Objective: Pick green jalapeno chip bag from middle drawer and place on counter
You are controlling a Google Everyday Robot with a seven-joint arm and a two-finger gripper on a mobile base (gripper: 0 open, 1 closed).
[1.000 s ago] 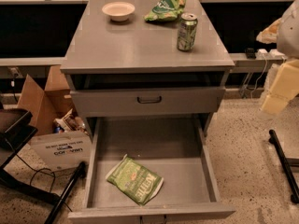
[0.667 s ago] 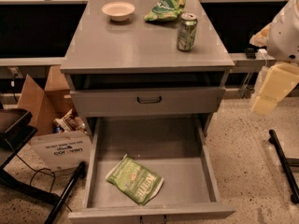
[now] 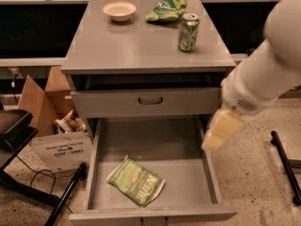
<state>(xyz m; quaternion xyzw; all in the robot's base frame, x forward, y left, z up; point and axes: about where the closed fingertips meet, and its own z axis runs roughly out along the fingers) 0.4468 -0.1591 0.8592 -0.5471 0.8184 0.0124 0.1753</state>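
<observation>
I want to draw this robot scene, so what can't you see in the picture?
- Camera view: the gripper hangs over the right side of the middle drawer, hiding part of its wall.
- The arm is cut off by the right edge.
- The upper drawer is closed; its front hides its inside.
- The green jalapeno chip bag lies flat, underside hidden.

gripper [image 3: 220, 130] moved in over middle drawer [image 3: 150, 142]
</observation>
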